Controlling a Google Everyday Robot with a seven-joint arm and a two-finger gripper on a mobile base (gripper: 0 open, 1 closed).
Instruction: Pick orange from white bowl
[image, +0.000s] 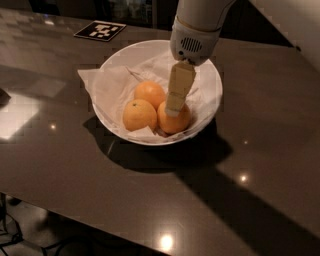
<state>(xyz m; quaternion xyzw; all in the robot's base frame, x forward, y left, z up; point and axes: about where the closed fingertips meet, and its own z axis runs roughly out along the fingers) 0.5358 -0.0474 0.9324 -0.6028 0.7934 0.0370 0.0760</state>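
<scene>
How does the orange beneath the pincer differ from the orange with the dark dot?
The orange at the pincer shows plain skin; the dotted orange bears a dark stem mark. The pincer partly covers the orange; the dotted orange lies uncovered beside it. Both are round, similar-sized, and rest on napkin inside the white bowl.

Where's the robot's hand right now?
In the camera view, the hand reaches into the white bowl, right over the orange at its front right, beside the orange with the dark stem dot.
</scene>
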